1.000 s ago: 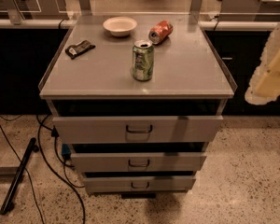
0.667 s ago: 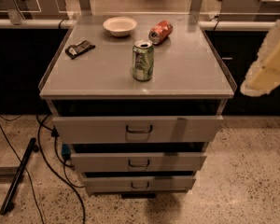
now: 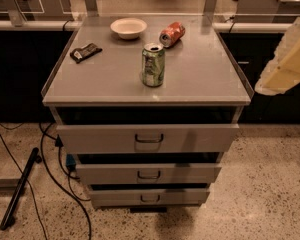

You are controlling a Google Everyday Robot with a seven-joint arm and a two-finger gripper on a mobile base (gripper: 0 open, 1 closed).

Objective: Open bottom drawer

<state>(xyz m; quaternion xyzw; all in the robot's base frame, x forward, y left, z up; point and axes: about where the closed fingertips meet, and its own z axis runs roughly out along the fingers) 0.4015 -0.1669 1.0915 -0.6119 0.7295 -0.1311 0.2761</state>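
Bottom drawer (image 3: 149,196), shallow light-grey metal front with small dark loop handle (image 3: 150,199) at centre, sits lowest in cabinet, just above speckled floor (image 3: 260,194), under mid-sized drawer (image 3: 148,173) and tall top drawer (image 3: 148,138).

Gripper (image 3: 285,66), pale cream, blurred, hangs at right edge beside grey cabinet top (image 3: 200,79): well above and right of bottom drawer, touching nothing visible. Tilted, lower end pointing down-left. How wide it stands, cannot tell.

On top: upright green can (image 3: 153,65), red can (image 3: 172,34) on its side, white bowl (image 3: 128,27).
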